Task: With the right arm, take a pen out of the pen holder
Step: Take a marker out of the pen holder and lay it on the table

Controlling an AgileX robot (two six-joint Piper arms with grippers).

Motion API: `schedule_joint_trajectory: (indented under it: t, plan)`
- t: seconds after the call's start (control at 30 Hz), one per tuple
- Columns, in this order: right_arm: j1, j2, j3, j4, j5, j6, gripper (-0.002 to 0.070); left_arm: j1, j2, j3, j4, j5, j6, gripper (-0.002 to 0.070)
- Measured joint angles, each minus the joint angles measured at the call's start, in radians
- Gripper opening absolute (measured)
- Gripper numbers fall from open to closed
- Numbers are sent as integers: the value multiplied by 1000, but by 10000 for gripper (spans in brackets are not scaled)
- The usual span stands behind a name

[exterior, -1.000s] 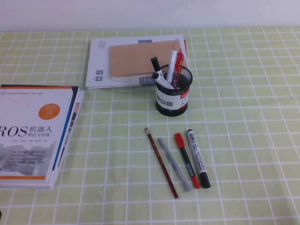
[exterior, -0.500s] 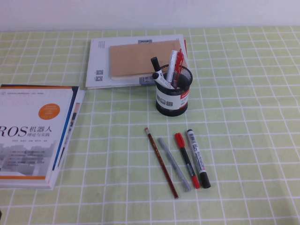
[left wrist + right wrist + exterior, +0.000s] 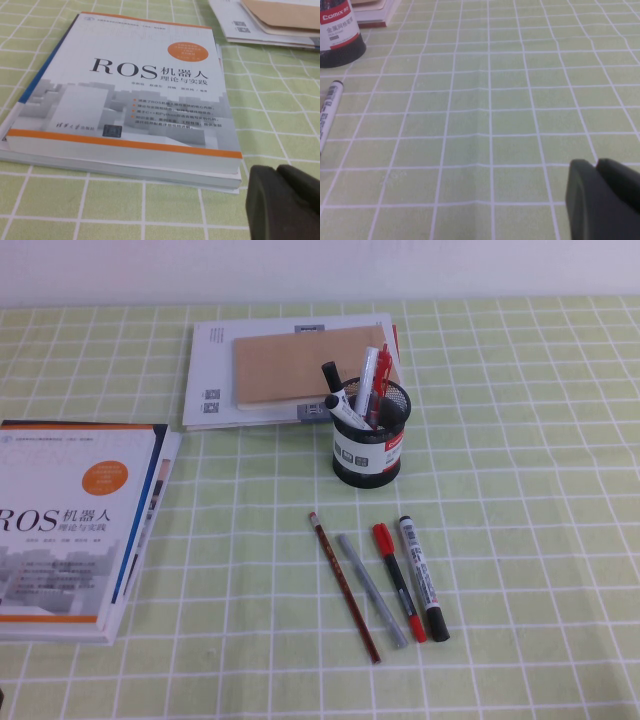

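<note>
The ROS book (image 3: 70, 525) lies at 8 o'clock of the pen holder (image 3: 370, 450), which stands upright, its pens (image 3: 367, 372) jutting out for plucking. The left gripper (image 3: 277, 172) sits closed at the book's 5 o'clock, seemingly parked. The right gripper (image 3: 596, 165), closed and empty, hovers around the holder's 5 o'clock, well apart.

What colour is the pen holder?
The pen holder is black mesh, best in high view. Left claw beside ROS book; right claw over tablecloth.
</note>
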Motion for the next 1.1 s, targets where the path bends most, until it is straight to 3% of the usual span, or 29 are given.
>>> schedule_joint_trajectory:
  t: [0.53, 0.7, 0.87, 1.1]
  plan:
    - [0, 0, 0, 38, -10, 0, -12, 0, 0, 0, 0, 0, 0, -8]
    - [0, 0, 0, 247, -111, 0, -13, 0, 0, 0, 0, 0, 0, -8]
    - [0, 0, 0, 567, -237, 0, -12, 0, 0, 0, 0, 0, 0, -8]
    - [0, 0, 0, 664, -291, -15, -12, 0, 0, 0, 0, 0, 0, -8]
